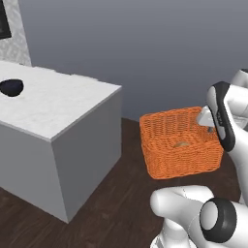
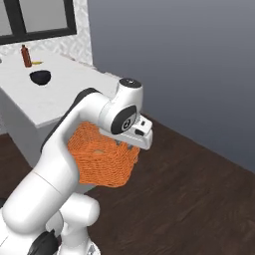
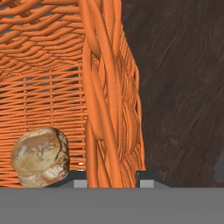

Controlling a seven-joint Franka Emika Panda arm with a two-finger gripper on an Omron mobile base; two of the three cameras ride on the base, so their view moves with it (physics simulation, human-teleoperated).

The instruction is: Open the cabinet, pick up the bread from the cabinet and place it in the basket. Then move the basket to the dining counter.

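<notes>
The orange woven basket hangs above the dark wood floor, just right of the dining counter, a marble-topped island with a pale grey base. My gripper is shut on the basket's wall at its right rim, one finger inside and one outside. The bread, a small golden-brown bun, lies on the basket's floor. The cabinet is out of view.
A black bowl sits on the island's top, and a small brown bottle stands further back. A plain grey wall runs behind. Dark wood floor spreads to the right of the basket.
</notes>
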